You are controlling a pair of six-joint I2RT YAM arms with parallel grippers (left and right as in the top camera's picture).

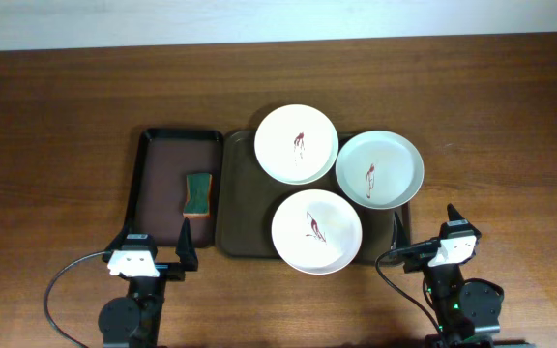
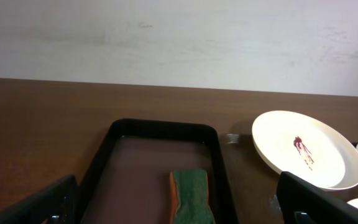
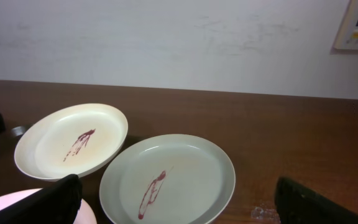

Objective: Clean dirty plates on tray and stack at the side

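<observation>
Three white plates, each with a dark-red smear, lie on the large dark-brown tray (image 1: 243,208): one at the back (image 1: 296,143), one at the right (image 1: 379,168) overhanging the tray's right edge, one at the front (image 1: 316,231). The back plate shows in the left wrist view (image 2: 306,149). The back plate (image 3: 70,141) and right plate (image 3: 166,179) show in the right wrist view. My left gripper (image 1: 156,247) is open and empty at the table's front, before the small tray. My right gripper (image 1: 426,235) is open and empty, front right of the plates.
A smaller black-rimmed tray (image 1: 153,174) lies left of the brown tray and holds a green-and-orange sponge (image 1: 197,192), also seen in the left wrist view (image 2: 191,196). Bare wooden table lies to the far left, right and back. A wall stands behind the table.
</observation>
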